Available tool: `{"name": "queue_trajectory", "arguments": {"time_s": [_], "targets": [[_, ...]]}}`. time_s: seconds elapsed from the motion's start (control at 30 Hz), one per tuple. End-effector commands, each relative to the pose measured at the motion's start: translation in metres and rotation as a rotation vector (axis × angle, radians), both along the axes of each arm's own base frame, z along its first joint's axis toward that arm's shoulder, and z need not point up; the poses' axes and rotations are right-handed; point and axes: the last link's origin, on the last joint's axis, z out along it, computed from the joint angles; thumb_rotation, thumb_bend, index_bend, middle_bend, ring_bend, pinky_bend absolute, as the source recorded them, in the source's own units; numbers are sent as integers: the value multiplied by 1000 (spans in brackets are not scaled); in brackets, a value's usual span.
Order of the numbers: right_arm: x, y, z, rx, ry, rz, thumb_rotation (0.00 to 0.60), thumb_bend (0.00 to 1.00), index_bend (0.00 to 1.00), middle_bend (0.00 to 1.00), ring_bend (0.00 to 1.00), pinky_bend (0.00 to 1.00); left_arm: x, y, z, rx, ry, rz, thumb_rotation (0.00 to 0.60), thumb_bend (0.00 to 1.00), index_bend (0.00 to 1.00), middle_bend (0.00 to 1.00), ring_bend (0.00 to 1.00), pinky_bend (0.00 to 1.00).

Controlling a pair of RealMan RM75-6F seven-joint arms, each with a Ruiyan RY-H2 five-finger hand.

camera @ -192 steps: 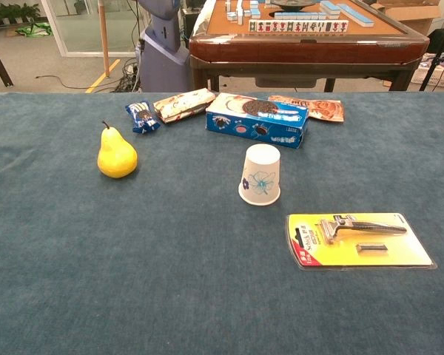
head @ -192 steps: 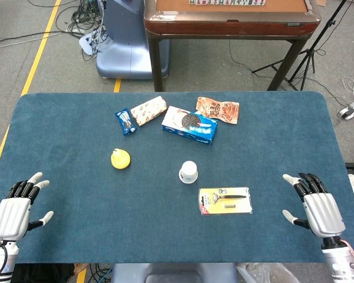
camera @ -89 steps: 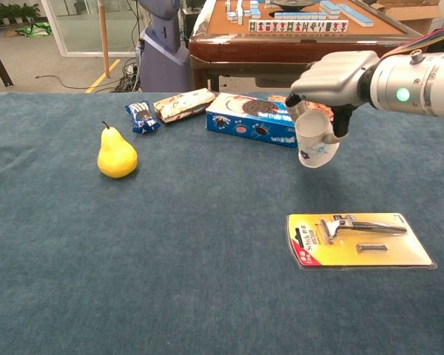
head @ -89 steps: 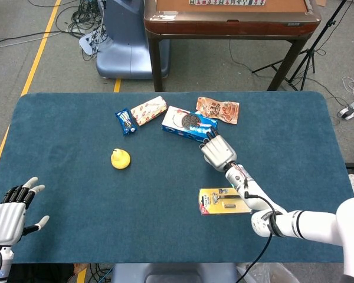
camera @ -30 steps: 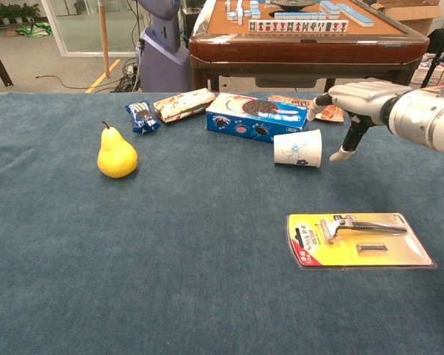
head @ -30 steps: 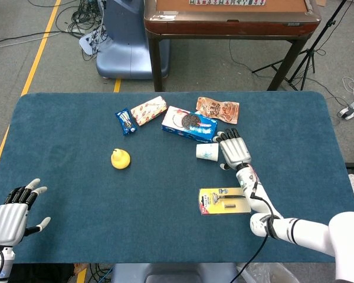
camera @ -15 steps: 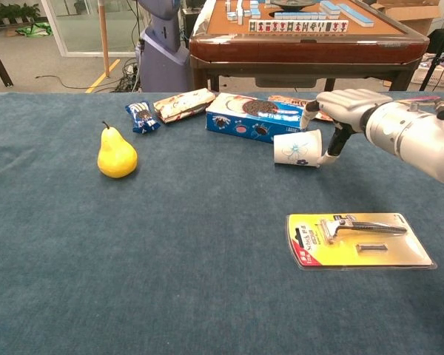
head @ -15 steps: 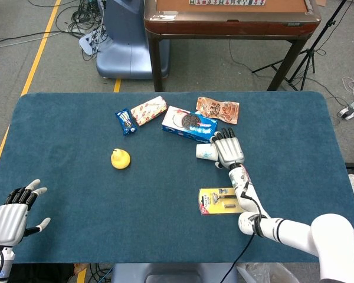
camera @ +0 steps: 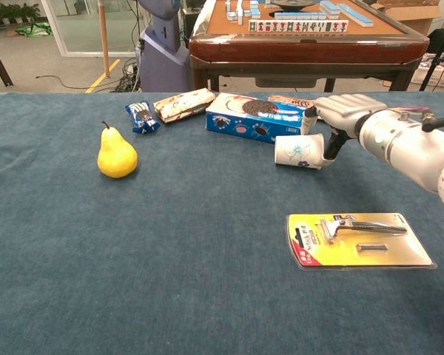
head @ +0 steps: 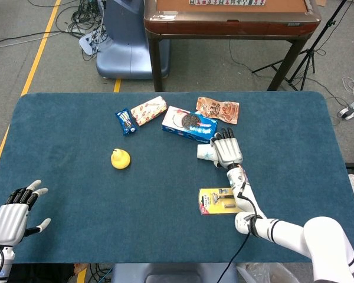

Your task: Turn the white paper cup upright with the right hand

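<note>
The white paper cup (camera: 299, 151) with a blue flower print lies on its side on the blue cloth, base to the left and mouth to the right. In the head view the cup (head: 205, 152) shows just left of my right hand (head: 227, 151). My right hand (camera: 340, 111) hovers at the cup's mouth end, its fingers spread over the top edge. Its thumb (camera: 331, 146) hangs right at the rim. I cannot see a firm grip on the cup. My left hand (head: 12, 221) rests open near the table's front left corner, holding nothing.
A blue cookie box (camera: 257, 117) lies just behind the cup. A yellow razor pack (camera: 359, 240) lies in front of it, to the right. A yellow pear (camera: 117, 155) stands at the left. Snack packets (head: 148, 110) and an orange pouch (head: 218, 109) lie at the back.
My right hand has slid left, back to the mouth of the lying cup, its thumb now at the rim. The cup has stayed on its side.
</note>
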Motion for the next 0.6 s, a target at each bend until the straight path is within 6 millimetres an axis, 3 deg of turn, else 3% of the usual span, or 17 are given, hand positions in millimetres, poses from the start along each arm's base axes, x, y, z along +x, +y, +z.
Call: {"name": "queue_trajectory", "arguments": {"time_s": [0.03, 0.3, 0.6], "targets": [[1, -1, -1, 2, 6, 6, 600, 215, 373, 217, 17, 0, 0, 0, 0, 1, 0, 1, 600, 146, 254, 126, 163, 128], [11, 1, 8, 15, 62, 109, 600, 322, 431, 258, 46, 0, -1, -1, 2, 1, 3, 5, 600, 146, 254, 126, 163, 128], [41, 7, 43, 26, 360, 384, 600, 332, 433, 261, 48, 0, 0, 0, 1, -7, 3, 1, 600, 146, 254, 126, 162, 127]]}}
